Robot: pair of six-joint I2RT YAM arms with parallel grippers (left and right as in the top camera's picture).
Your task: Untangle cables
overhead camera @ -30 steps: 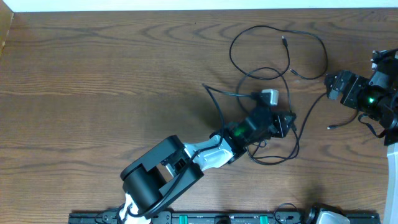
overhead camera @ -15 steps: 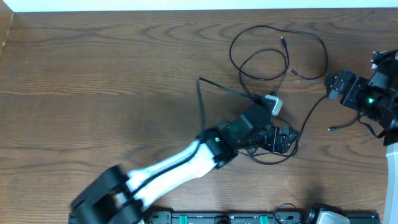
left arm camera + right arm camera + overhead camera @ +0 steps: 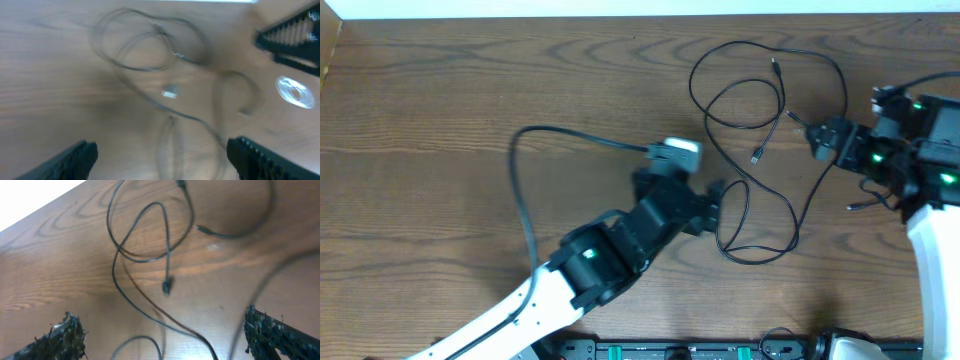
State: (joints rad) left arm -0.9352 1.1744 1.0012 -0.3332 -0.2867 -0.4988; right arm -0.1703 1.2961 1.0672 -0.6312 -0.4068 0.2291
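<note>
Thin black cables lie looped on the wooden table right of centre. An upper loop [image 3: 692,88] crosses itself, and a lower loop [image 3: 760,260] trails toward me. One plug end [image 3: 757,157] lies free between them. My left gripper [image 3: 712,208] is open just left of the lower loop and holds nothing. Its blurred wrist view shows the loops [image 3: 125,50] and a plug [image 3: 170,93] ahead of the open gripper [image 3: 160,160]. My right gripper [image 3: 815,140] is open at the tangle's right side. In its wrist view, cable strands [image 3: 114,275] and a plug [image 3: 167,286] lie on the table ahead of the gripper [image 3: 165,340].
The thick black wire [image 3: 520,180] of the left arm arcs over the table left of centre. Another plug end [image 3: 852,206] lies near the right arm's wrist. The table's far edge [image 3: 620,16] meets a white strip.
My left gripper has opened, let go of the cable and drawn back leftward while its arm swung round. My right gripper has moved left toward the tangle. The lower loop has settled flat.
</note>
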